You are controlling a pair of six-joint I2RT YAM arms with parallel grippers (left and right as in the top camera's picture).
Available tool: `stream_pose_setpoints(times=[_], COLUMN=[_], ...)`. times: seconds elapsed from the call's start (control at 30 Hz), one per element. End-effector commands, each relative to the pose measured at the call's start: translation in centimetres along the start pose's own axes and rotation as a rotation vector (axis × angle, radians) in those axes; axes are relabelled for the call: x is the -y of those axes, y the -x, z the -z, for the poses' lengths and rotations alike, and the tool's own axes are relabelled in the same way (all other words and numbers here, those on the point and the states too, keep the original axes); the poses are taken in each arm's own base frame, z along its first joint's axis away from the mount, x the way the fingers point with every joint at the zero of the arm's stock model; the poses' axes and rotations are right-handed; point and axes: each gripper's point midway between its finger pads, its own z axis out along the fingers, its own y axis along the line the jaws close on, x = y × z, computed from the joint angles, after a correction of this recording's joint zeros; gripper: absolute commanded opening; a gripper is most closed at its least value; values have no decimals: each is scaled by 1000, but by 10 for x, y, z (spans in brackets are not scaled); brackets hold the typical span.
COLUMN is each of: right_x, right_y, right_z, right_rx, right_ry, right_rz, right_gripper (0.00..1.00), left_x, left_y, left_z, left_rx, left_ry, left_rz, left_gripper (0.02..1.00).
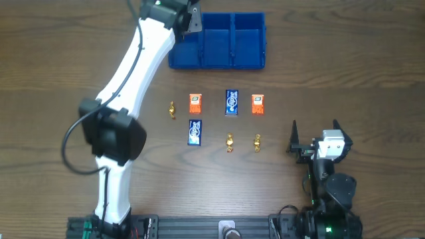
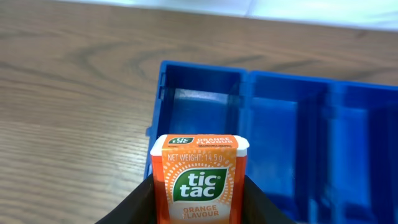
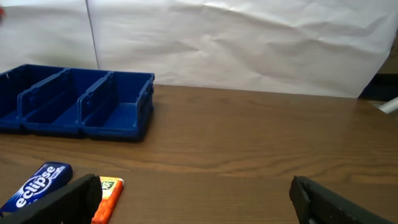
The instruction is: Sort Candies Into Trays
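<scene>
orange box (image 2: 200,165) in left gripper (image 2: 200,208) near blue tray (image 2: 245,76); candies (image 1: 231,103) loose.

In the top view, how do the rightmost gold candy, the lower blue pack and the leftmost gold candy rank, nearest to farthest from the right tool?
From the right tool:
1. Rightmost gold candy, just left of it.
2. Lower blue pack, left of the middle.
3. Leftmost gold candy, far left of the candies.
</scene>
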Motion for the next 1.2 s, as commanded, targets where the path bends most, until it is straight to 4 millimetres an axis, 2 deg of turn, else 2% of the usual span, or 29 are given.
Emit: stream_pose_setpoints(times=[0.03,0.13,0.3,0.33,0.43,0.47,0.57,0.6,0.67,0.73,0.8,0.93,1.0,1.1,1.2], right_x=[-4,-4,-4,-4,-4,-4,-4,-4,-4,-4,-4,-4,-4,-4,-4], right_y=[-1,-1,-1,-1,-1,-1,-1,-1,-1,-1,-1,-1,-1,-1,-1], right_z=[0,0,0,0,0,0,0,0,0,0,0,0,0,0,0], right_rx=[-2,-2,-2,-2,-2,-2,-2,-2,-2,-2,-2,-2,-2,-2,-2], right_ry=[20,20,20,20,20,20,20,20,20,19,20,19,20,20,20], right_rz=[13,13,13,13,13,13,13,13,14,13,13,13,13,13,13], right_gripper=[998,998,998,998,998,998,998,998,998,998,998,998,998,996,998], left_x=[-3,-3,-1,-1,0,1,6,7,7,3,0,0,4,11,14], left_y=[-1,-3,-6,-7,-9,-8,-5,-15,-34,-62,-102,-161,-181,-206,-223], left_z=[-42,-54,-58,-58,-56,-51,-20,1,22,33,35,19,7,-13,-29], left_rx=[-38,-45,-55,-58,-67,-64,-43,-39,-34,-45,-85,-160,-191,-248,-298], left_ry=[-31,-47,-56,-57,-61,-64,-80,-89,-107,-129,-146,-120,-105,-81,-76], left_rz=[4,-6,-29,-30,-31,-33,-39,-33,-14,7,6,-13,-27,-33,-29], left_gripper=[351,364,419,478,766,803,822,833,866,890,895,897,895,888,884])
